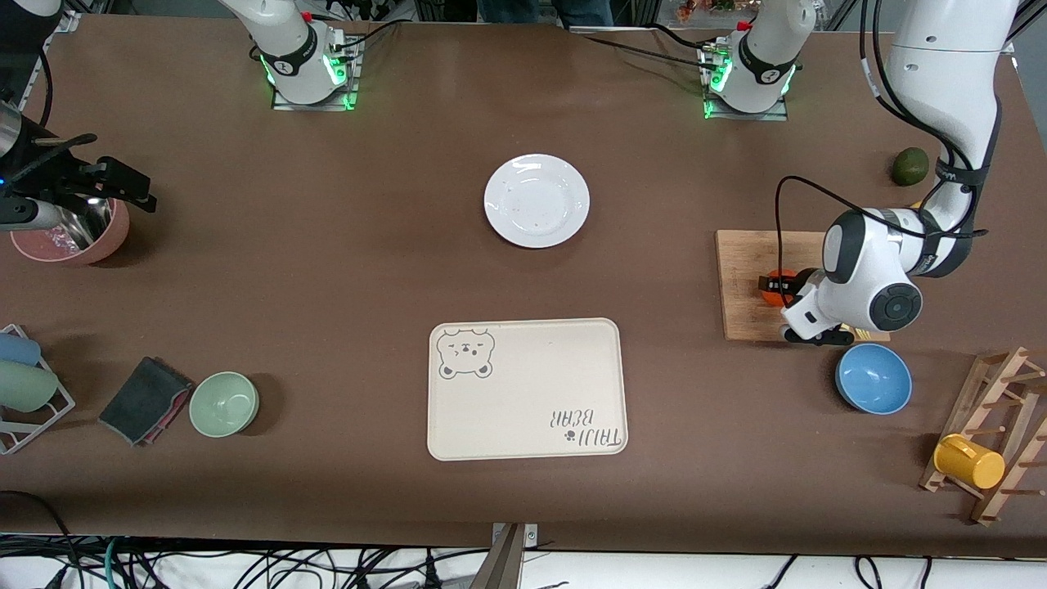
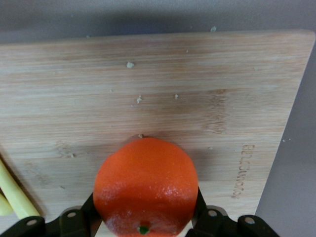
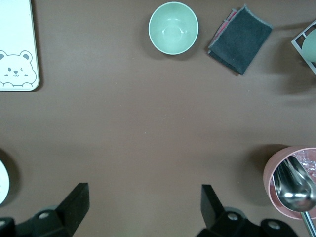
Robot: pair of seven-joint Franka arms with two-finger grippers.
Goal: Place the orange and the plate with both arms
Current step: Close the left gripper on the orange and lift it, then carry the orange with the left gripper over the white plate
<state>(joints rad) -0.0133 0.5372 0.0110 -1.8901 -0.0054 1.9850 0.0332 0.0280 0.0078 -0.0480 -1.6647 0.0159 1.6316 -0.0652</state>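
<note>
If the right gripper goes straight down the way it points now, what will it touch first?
Probably only the bare table. The right gripper hangs open, pointing down at brown tabletop between its fingers. The pink bowl with a spoon lies just beside that line, so one finger might pass close; depth is unclear.

Robotics lab: bolted arm bases (image 1: 309, 61), loose cables (image 1: 245, 564).

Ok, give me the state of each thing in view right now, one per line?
orange: on the cutting board, gripped
left pincer: shut on the orange
right pincer: open, empty, above the table near the pink bowl
plate: empty, upright
bear tray: empty
blue bowl: empty
green bowl: empty
</note>
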